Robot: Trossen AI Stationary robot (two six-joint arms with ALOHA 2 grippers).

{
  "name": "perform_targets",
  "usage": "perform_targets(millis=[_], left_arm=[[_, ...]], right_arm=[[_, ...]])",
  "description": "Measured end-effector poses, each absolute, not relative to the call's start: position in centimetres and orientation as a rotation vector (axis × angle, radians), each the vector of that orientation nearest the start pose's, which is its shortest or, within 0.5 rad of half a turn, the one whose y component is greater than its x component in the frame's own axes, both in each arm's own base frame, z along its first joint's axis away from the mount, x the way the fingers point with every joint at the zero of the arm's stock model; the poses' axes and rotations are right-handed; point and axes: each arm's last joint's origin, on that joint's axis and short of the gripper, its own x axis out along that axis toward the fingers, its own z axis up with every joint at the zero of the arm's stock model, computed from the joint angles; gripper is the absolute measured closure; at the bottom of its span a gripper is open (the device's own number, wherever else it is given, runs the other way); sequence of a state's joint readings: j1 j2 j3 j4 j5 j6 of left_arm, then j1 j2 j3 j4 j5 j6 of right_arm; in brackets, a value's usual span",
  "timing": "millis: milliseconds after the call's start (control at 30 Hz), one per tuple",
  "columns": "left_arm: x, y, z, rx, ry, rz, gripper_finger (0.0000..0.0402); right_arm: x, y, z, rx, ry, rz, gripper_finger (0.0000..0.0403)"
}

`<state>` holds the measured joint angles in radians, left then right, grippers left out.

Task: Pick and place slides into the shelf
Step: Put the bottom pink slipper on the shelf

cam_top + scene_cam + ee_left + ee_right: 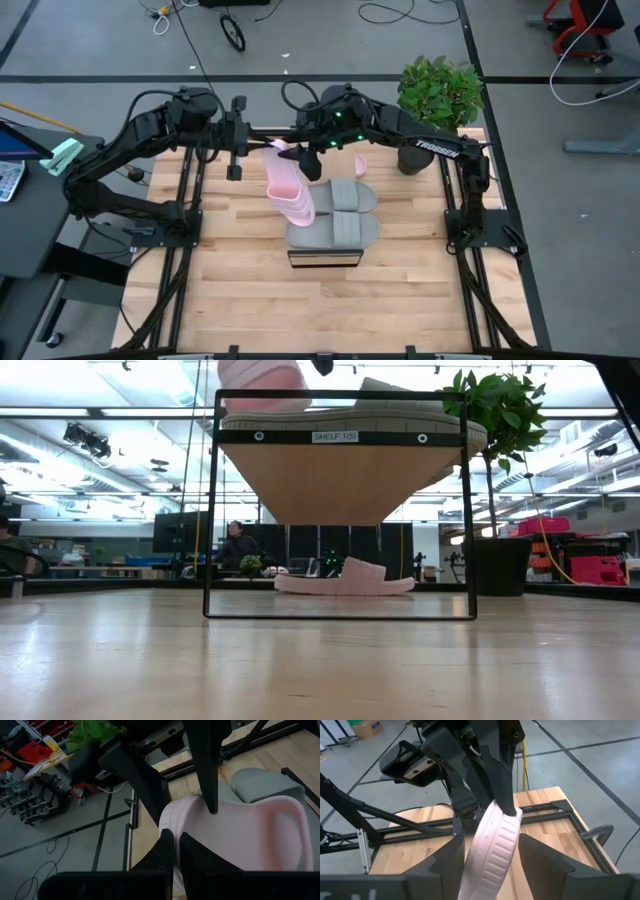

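Left gripper pinching pink slide [285,188] heel, slide in the air above grey pair [338,212]. Right gripper still open around it, closing. Second pink slide [345,578] on table.

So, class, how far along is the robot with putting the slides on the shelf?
Done: two grey ribbed slide sandals lie on the narrow wood-topped shelf. In hand: the left gripper holds a light pink slide in the air above them; the right gripper is closing on it. Left: the second pink slide lies on the table behind the shelf.
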<state>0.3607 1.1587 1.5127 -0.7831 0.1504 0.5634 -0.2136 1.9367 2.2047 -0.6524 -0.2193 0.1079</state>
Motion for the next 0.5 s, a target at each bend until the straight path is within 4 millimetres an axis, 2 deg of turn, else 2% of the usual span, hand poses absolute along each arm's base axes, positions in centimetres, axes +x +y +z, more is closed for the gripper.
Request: perform_targets(millis=[133, 333, 500], left_arm=[[19.87, 7.04, 44.65, 0.447, 0.463, 0.087, 0.0386], [19.84, 7.04, 44.67, 0.452, 0.462, 0.087, 0.0384], [19.82, 7.03, 44.69, 0.453, 0.460, 0.087, 0.0382]], right_arm=[[41.71, -8.69, 43.59, 0.193, 0.367, -0.018, 0.0240], [41.74, -8.76, 43.69, 0.173, 0.355, -0.022, 0.0334], [41.76, -8.76, 43.73, 0.126, 0.351, -0.013, 0.0336]])
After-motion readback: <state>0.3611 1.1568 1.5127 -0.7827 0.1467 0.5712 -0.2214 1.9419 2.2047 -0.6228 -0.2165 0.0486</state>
